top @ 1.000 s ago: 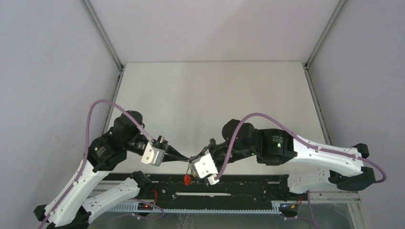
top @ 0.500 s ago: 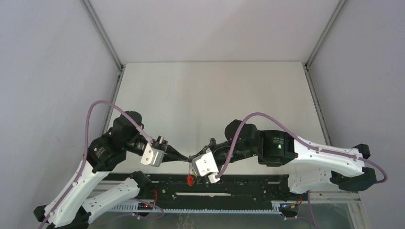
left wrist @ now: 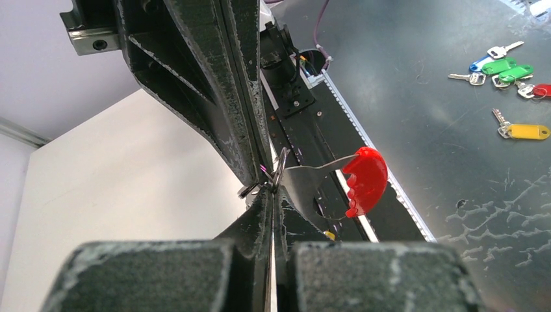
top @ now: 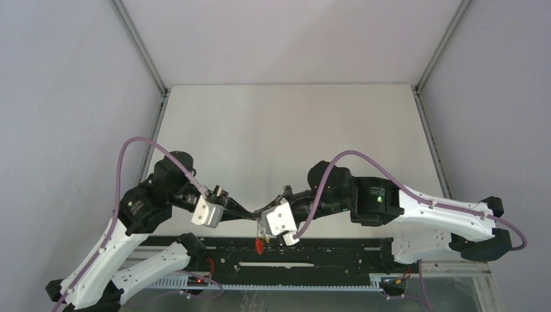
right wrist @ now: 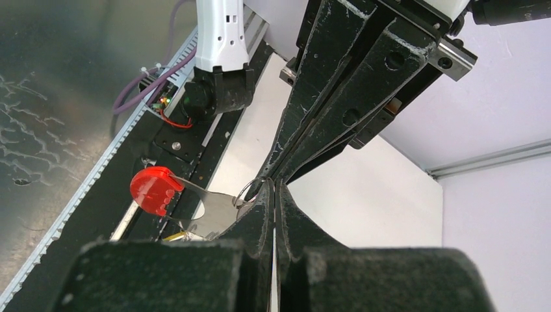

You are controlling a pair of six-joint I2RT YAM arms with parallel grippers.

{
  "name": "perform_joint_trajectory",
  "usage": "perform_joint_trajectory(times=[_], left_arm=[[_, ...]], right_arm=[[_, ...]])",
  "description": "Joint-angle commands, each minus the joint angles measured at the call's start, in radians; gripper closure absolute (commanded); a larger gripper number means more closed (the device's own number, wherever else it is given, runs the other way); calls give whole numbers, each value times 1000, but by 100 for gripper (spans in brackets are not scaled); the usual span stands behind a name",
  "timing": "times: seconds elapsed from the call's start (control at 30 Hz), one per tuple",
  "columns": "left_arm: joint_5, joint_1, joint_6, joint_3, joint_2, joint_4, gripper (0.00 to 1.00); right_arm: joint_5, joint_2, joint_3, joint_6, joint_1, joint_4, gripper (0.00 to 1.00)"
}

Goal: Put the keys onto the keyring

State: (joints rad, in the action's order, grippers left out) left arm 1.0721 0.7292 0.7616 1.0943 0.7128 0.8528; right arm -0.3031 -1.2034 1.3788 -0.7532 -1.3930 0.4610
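The keyring hangs in the air between my two grippers. Its red curved band (top: 260, 244) (left wrist: 365, 179) (right wrist: 153, 188) hangs from a flat silver plate on a thin wire ring (left wrist: 281, 170) (right wrist: 250, 188). My left gripper (top: 250, 216) (left wrist: 273, 192) and right gripper (top: 260, 216) (right wrist: 273, 185) meet tip to tip, both shut on the wire ring. A small yellow bit (left wrist: 330, 235) (right wrist: 170, 238) shows under the plate; I cannot tell if it is the yellow-tagged key. The black-tagged key is hidden.
The black rail (top: 325, 250) holding the arm bases runs just under the grippers. The white back panel stands behind them. On the grey metal table top below lie several loose keys with coloured tags (left wrist: 503, 65) and one with a yellow tag (left wrist: 525, 132).
My right gripper has shifted slightly up and right against the left one. The red band has swung a little to the right. The left arm has hardly moved.
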Motion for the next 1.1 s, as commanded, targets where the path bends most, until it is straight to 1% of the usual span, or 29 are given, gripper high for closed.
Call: perform_joint_trajectory(times=[0.0, 0.23, 0.43, 0.8, 0.97, 1.07], left_arm=[[17, 16, 21, 16, -3, -34, 100], [-5, 17, 25, 18, -9, -34, 100], [-7, 17, 46, 32, -3, -33, 100], [-36, 17, 99, 50, 4, -30, 100], [-51, 17, 117, 46, 0, -28, 100], [-55, 17, 104, 44, -1, -39, 100]], right_arm=[[9, -3, 3, 19, 24, -91, 100], [16, 32, -19, 44, 35, -79, 100], [27, 25, -19, 53, 31, -81, 100], [168, -47, 23, 127, 35, -48, 100], [175, -44, 25, 148, 35, -32, 100], [186, -44, 30, 158, 35, -19, 100]])
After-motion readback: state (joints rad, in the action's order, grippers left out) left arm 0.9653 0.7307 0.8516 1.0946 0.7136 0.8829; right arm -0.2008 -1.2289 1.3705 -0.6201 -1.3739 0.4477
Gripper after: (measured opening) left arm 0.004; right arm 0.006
